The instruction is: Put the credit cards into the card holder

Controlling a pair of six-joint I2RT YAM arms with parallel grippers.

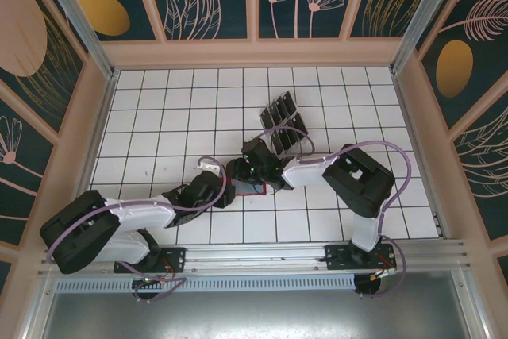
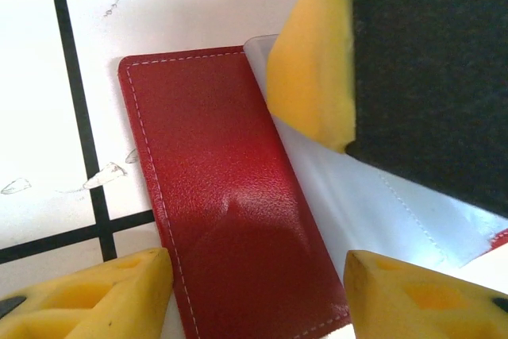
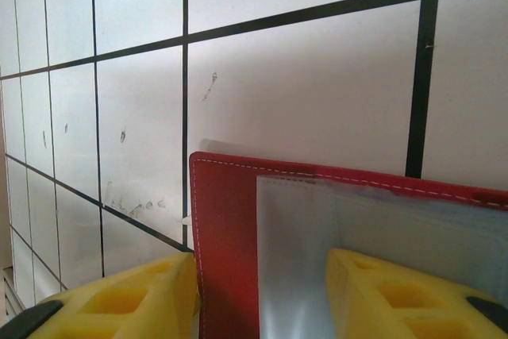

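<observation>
Left fingers (image 2: 95,299) spread over red card holder (image 2: 214,196); right fingers (image 3: 119,299) spread astride its edge; overhead adds credit cards (image 1: 282,121) beyond.

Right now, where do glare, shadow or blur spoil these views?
Left wrist: a sheen streaks the red wallet, and the near yellow fingers are soft. Right wrist: the wallet's pale pocket glares white. Top view: evenly lit and sharp.

Wallet (image 2: 230,212) and rack (image 1: 283,123) on tiled table (image 1: 159,117)
</observation>
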